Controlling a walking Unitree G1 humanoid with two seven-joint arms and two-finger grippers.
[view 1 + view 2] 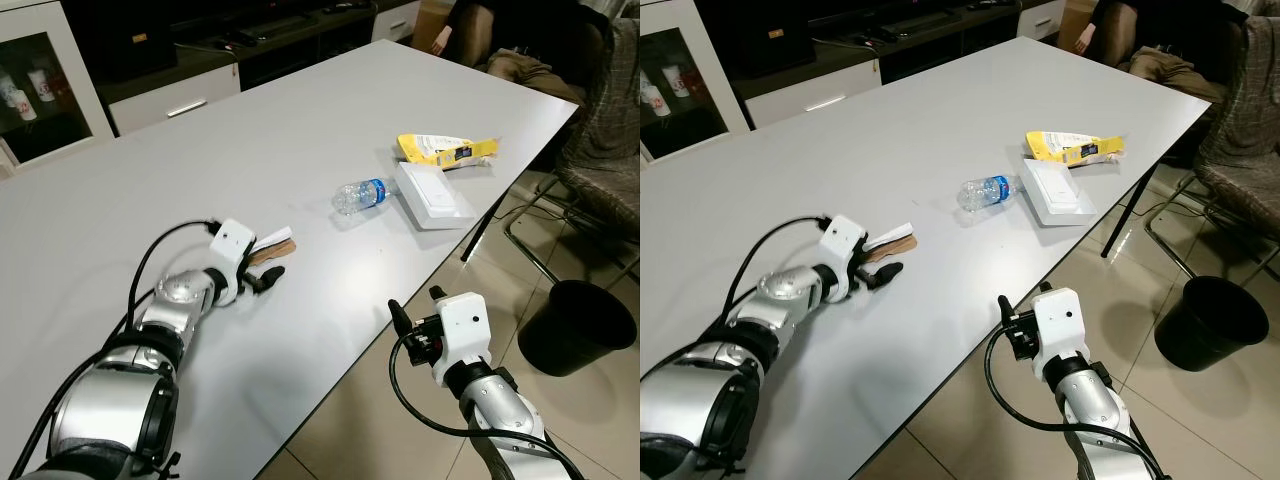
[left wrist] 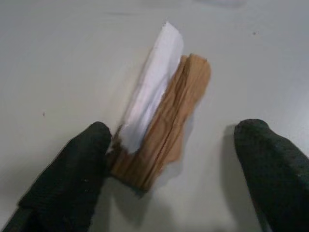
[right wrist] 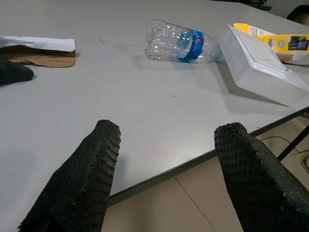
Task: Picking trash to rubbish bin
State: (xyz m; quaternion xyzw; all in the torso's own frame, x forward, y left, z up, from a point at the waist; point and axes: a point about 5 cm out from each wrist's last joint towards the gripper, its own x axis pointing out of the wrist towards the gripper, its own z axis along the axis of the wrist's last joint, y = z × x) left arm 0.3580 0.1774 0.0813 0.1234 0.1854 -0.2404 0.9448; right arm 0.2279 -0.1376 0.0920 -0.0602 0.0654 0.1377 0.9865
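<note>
Trash lies across the bench (image 1: 150, 180): box (image 1: 433, 193), bottle (image 1: 361, 195), and a brown-and-white wrapper (image 2: 159, 121) between the left end effector's (image 2: 176, 169) spread fingers, one touching it. Close squarely on it. Right end effector (image 3: 166, 169) hovers released off the edge.

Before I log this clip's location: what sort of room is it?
Probably a home living or dining room: a long white table, a low dark media unit behind it, tiled floor with a black rubbish bin.

White table (image 1: 150, 180) holds bottle (image 1: 362, 194), box (image 1: 432, 195), wrapper (image 1: 445, 149), paper scrap (image 1: 274, 243).
</note>
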